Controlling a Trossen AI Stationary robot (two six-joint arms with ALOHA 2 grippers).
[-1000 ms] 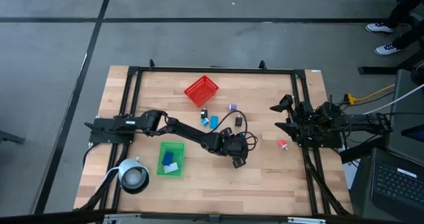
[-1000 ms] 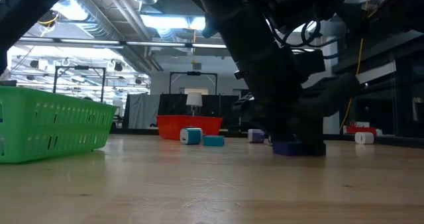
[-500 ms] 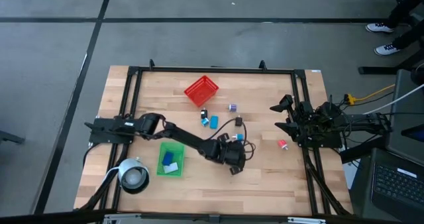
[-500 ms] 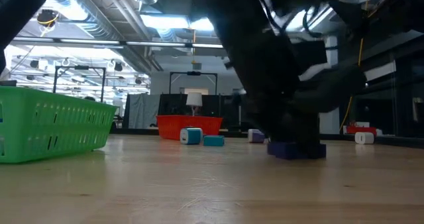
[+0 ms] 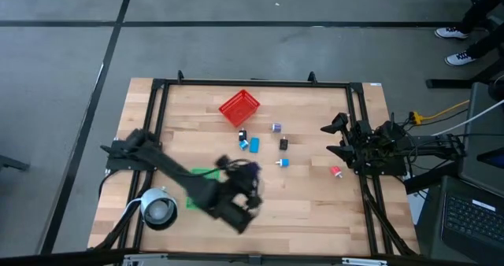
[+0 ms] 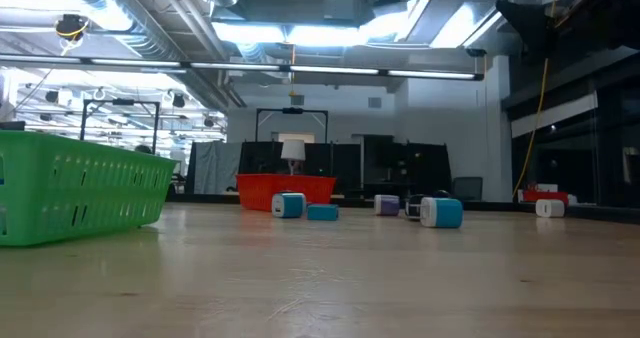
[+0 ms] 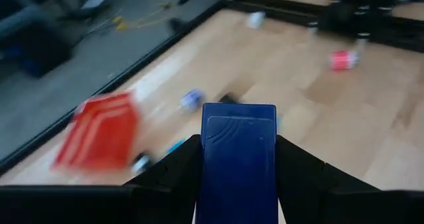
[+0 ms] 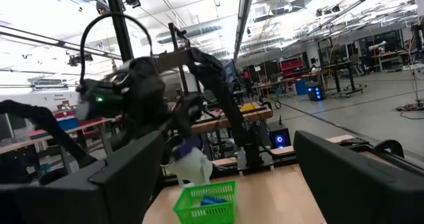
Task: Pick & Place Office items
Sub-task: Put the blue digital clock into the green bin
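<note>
While the right arm waits at the right edge of the table, its gripper (image 5: 327, 138) spread wide and holding nothing, the left gripper (image 5: 250, 171) hangs at lower centre of the overhead frame, just right of the flat green tray (image 5: 203, 174), its fingers (image 7: 172, 168) clamped on a dark blue block (image 7: 237, 154) that fills the bottom centre of its wrist view. Other office items lie scattered at mid-frame: a blue block (image 5: 253, 145) and a small black piece (image 5: 242, 136) below the red mesh basket (image 5: 239, 107), a purple bit (image 5: 276, 127), another black piece (image 5: 283, 144), a small blue piece (image 5: 283, 163), and a pink-red bit (image 5: 336, 171) near the waiting arm. A blue block and a whitish one sit inside the tray.
</note>
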